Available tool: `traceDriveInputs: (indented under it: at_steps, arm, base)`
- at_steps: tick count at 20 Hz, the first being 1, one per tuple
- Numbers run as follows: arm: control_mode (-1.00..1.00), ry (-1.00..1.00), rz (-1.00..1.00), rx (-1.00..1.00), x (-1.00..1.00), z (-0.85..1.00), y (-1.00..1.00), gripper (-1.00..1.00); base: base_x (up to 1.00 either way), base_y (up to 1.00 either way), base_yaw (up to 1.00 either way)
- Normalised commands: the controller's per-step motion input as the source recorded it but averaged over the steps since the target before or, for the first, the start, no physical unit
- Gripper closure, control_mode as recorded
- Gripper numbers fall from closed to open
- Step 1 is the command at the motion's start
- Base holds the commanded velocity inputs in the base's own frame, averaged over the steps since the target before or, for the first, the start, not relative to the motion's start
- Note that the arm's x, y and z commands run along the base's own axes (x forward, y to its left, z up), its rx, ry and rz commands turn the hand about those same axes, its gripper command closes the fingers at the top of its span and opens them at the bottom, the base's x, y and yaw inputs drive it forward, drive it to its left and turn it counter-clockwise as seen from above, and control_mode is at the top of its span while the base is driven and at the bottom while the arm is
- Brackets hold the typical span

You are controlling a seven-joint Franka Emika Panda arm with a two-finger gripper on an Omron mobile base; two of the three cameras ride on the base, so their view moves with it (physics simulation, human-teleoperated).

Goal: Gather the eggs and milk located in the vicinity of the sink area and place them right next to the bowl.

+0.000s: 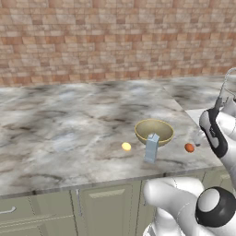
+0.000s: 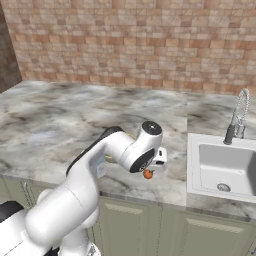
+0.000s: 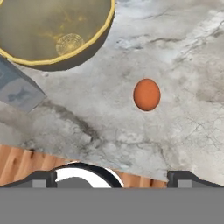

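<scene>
Left base view: the bowl [image 1: 154, 131] sits on the marble tabletop [image 1: 69, 120], the milk [image 1: 151, 148] upright just in front of it. An egg [image 1: 189, 147] lies to the bowl's right, near the tabletop's front edge; a small yellow thing [image 1: 126, 146] lies to the left.

Right base view: the egg [image 2: 148, 174] lies below the arm's wrist, left of the sink [image 2: 223, 167] and faucet [image 2: 238, 117].

Hand view: the pincer [image 3: 113, 178] hangs above the egg [image 3: 146, 94], fingertips [image 3: 186, 178] wide apart and empty. Bowl [image 3: 52, 33] and milk [image 3: 17, 89] lie beside it.
</scene>
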Motion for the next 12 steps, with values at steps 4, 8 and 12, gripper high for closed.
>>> traceDriveInputs:
  at_steps: [4, 8, 12]
  arm:
    - [-1.0, 0.0, 0.0, -0.04, 0.28, -0.23, 0.01, -1.0]
    - [-1.0, 0.0, 0.0, -0.05, 0.31, -0.28, 0.0, -1.0]
    - [-1.0, 0.0, 0.01, -0.05, 0.3, -0.29, 0.0, -1.0]
  base:
    - [0.0, 0.0, 0.0]
    - [0.0, 0.0, 0.0]
    - [0.0, 0.0, 0.0]
